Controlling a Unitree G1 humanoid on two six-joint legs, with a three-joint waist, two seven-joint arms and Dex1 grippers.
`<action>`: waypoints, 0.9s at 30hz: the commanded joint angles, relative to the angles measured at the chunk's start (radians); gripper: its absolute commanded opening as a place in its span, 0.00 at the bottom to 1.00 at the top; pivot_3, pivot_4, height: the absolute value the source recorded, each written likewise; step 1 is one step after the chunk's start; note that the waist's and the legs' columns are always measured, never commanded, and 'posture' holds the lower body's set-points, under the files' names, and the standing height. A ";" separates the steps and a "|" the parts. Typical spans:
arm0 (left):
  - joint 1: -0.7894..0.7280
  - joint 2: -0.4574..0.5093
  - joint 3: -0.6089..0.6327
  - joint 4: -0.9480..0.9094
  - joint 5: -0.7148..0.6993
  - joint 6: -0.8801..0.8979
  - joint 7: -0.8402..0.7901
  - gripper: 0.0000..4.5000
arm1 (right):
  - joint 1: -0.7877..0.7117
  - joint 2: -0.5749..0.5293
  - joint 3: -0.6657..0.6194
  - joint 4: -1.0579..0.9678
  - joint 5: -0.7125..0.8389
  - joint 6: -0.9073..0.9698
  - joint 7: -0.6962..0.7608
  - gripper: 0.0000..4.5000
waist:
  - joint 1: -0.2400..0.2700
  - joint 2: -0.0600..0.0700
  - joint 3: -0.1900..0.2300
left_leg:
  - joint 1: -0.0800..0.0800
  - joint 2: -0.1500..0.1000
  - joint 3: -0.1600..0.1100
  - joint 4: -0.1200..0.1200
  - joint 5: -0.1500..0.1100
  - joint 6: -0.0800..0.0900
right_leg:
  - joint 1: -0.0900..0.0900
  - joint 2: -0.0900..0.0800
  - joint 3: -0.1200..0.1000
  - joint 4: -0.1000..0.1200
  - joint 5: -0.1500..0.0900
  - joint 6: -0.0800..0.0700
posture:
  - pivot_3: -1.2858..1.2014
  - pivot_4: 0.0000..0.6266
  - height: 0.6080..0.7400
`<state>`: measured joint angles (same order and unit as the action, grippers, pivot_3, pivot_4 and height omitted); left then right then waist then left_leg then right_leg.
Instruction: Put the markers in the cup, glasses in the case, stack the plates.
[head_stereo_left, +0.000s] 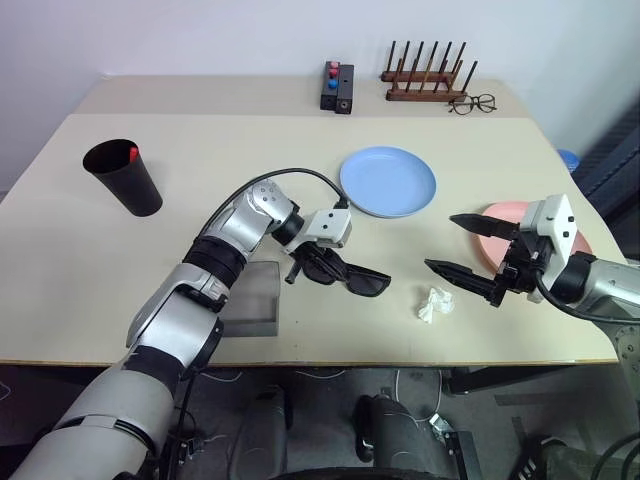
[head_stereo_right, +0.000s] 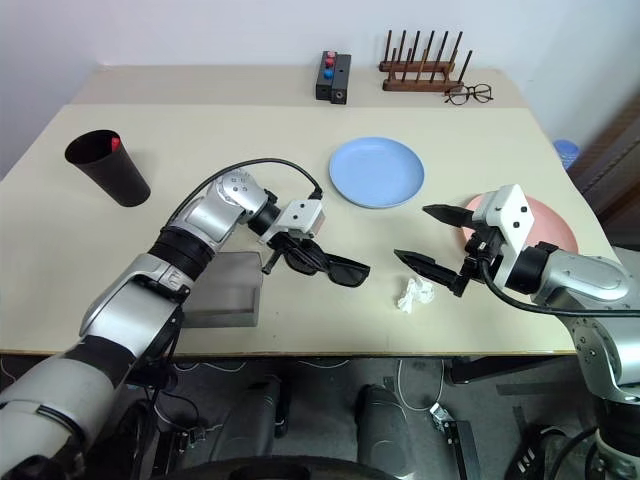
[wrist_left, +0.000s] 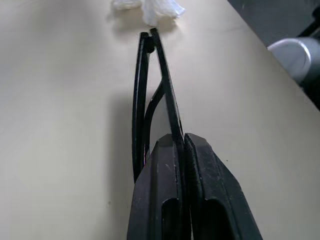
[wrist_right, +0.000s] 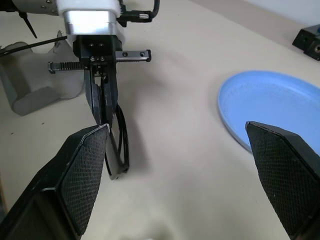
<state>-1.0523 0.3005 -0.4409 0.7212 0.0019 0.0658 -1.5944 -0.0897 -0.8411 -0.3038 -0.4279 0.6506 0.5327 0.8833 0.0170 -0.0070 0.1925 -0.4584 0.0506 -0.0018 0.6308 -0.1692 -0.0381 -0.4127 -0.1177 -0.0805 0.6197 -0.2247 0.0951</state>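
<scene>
**Sunglasses pinched by one thin edge, this could go sideways**

So the left gripper (head_stereo_left: 303, 262) has its two black fingers squeezed shut on the black thick-framed sunglasses (head_stereo_left: 345, 274), and from the wrist camera it looks like it's only got one thin strip of frame between the pads. The rest of the sunglasses sticks out past the fingertips, low over the beige tabletop (head_stereo_left: 200, 160); can't tell if the far end is touching it. That's a lot of overhang on a small pinch. My guess is any quick wrist turn lets them swivel or slip out.

The grey soft rectangular glasses case (head_stereo_left: 256, 298) sits just beside the left forearm, partly tucked under it. It looks floppy, so pushing the sunglasses in one-handed might just shove the case along the table or off the near edge.

The right gripper (head_stereo_left: 468, 248) hangs with its jaws spread wide, holding nothing, just over the round pink plate (head_stereo_left: 500, 214) and near a crumpled white scrap of paper (head_stereo_left: 434, 304). If it comes across to steady the case, it could drag that scrap along or bump the held sunglasses.

The round light blue plate (head_stereo_left: 388, 181) is further back, well out of the way.
</scene>
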 joint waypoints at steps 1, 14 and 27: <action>-0.069 0.061 0.026 -0.116 -0.155 0.190 -0.020 0.00 | -0.020 0.014 -0.021 -0.020 0.039 -0.008 0.007 1.00 | -0.003 0.000 0.001 | -0.004 0.000 0.000 0.000 0.000 0.000 | -0.004 0.000 0.000 0.001 0.000 0.000 | 0.52 0.24 1.00; -0.221 0.373 0.014 -0.132 -0.395 0.285 -0.020 0.00 | -0.062 0.016 0.015 -0.009 0.045 0.005 0.019 1.00 | -0.001 0.000 0.002 | -0.005 -0.001 -0.001 0.001 0.000 0.000 | -0.009 0.000 0.001 0.009 -0.003 0.002 | 0.52 0.24 1.00; -0.186 0.883 -0.206 -0.360 -0.783 0.476 -0.020 0.00 | -0.101 0.030 0.058 0.048 0.020 -0.023 0.054 1.00 | -0.005 0.000 0.004 | -0.006 0.000 0.000 0.000 0.000 0.000 | -0.012 0.000 0.002 0.009 -0.004 0.003 | 0.52 0.24 1.00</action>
<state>-1.2288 1.1406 -0.6345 0.3980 -0.7252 0.5382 -1.6105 -0.1717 -0.8113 -0.2355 -0.3821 0.6744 0.5315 0.9309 0.0120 -0.0074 0.1964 -0.4640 0.0503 -0.0011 0.6308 -0.1692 -0.0382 -0.4242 -0.1183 -0.0782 0.6286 -0.2286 0.0977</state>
